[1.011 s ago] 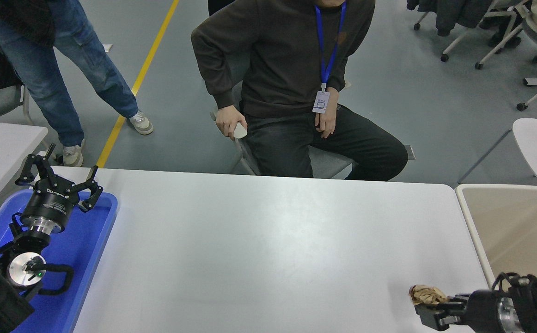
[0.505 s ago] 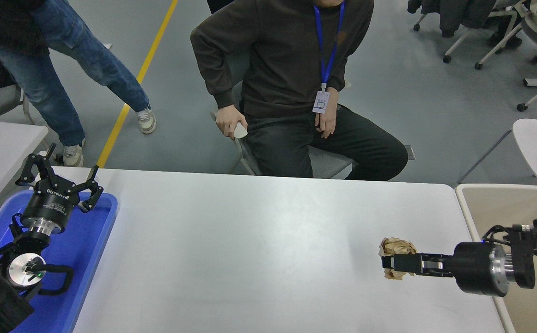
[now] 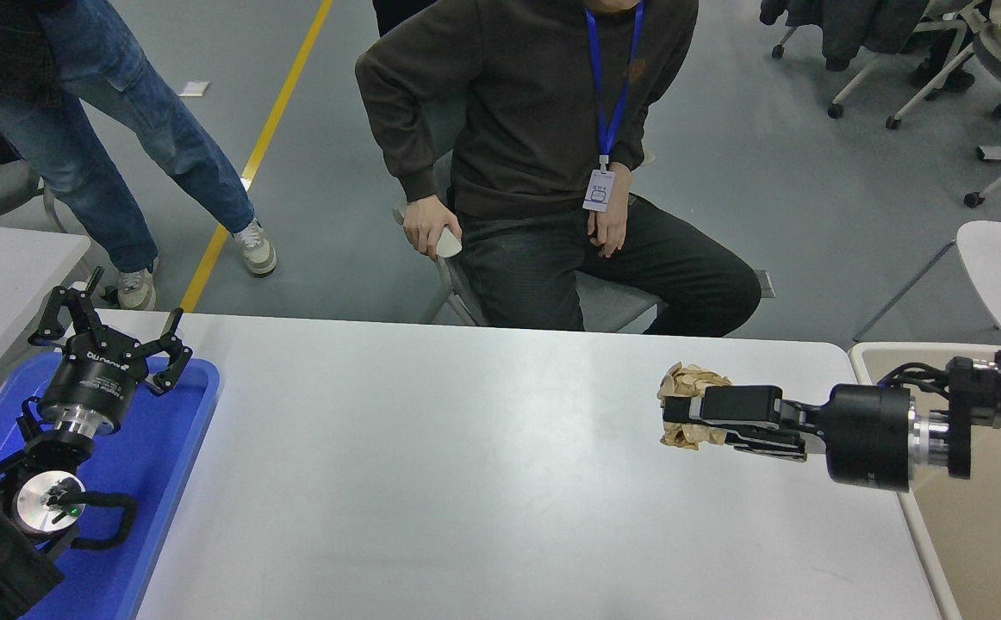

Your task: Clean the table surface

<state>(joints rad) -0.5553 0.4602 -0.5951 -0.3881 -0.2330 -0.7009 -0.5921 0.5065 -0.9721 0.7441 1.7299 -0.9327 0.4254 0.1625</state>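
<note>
One paper wad (image 3: 683, 405) clamped btwn right gripper (image 3: 697, 415) fingers, held over table (image 3: 432, 456) far-right area, near bin (image 3: 974, 525); prob. serves as wiping pad or as waste for bin. Left gripper (image 3: 108, 331) parked over blue tray (image 3: 156, 482), fingers spread apart, clear of work zone.

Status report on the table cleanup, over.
Right pincer shut on crumpled brown paper over the table surface. Left pincer open, parked over blue tray. Nothing in the way.
</note>
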